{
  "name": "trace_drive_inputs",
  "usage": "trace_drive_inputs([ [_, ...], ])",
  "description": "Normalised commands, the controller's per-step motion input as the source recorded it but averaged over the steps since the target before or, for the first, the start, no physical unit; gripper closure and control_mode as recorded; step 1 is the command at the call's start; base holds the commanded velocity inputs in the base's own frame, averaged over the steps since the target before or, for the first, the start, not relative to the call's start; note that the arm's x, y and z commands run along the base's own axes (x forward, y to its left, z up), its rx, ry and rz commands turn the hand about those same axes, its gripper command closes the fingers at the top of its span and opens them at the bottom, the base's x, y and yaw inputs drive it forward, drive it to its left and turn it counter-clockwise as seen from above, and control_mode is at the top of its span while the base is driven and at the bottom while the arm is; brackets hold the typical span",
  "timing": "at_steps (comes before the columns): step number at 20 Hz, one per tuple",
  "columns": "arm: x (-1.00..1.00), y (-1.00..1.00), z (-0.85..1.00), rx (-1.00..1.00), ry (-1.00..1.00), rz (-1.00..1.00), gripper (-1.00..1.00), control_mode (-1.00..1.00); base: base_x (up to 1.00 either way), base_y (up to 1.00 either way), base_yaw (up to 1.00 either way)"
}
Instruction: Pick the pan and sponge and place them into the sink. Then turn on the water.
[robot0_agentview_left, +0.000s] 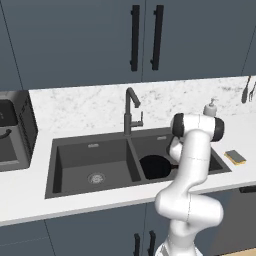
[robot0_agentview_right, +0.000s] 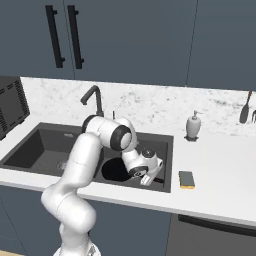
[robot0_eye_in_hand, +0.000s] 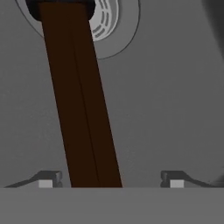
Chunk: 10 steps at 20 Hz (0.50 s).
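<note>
the pan lies in the right basin of the sink, near the wall between the two basins. in the hand view its long dark handle runs up between the two finger tips, and a round metal drain sits near the top. the gripper is open wide and holds nothing. the sponge lies on the counter, just beside the right edge of the sink.

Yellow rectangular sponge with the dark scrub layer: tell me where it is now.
The yellow rectangular sponge lies flat on the white counter, just right of the dark grey double sink's right basin and in front of the white soap dispenser.
</note>
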Motion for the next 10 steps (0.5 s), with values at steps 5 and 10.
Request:
trace_drive_inputs([
  [5,0.04,0.01,0.53,0.00,0.01,0.08,-1.00,-1.00,0.00,0.00,0.00],
  [10,0.00,0.09,0.84,0.00,0.00,0.11,-1.00,-1.00,0.00,0.00,0.00],
])
